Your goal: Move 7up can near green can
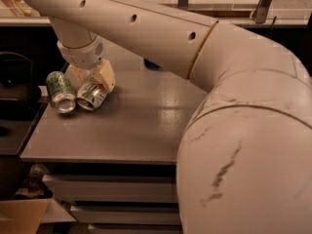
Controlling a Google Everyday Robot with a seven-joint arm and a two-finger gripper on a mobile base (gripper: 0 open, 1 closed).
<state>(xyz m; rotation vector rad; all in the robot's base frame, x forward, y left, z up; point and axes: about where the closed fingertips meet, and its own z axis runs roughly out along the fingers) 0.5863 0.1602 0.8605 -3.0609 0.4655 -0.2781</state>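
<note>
The 7up can (91, 95), pale silver with green lettering, lies on its side at the left end of the grey table (141, 126), its silver end facing me. The green can (59, 89) lies on its side just left of it, almost touching. My gripper (92, 80) reaches down from the big white arm (146, 28) and sits right over the far end of the 7up can, hiding that end. Both cans rest on the tabletop.
A dark blue object (152, 65) shows at the table's back, mostly hidden behind the arm. My arm's elbow (248, 150) fills the right foreground. Drawers (107, 189) sit below the table. A dark cabinet (14, 106) stands left, and a cardboard box (19, 218) lies on the floor.
</note>
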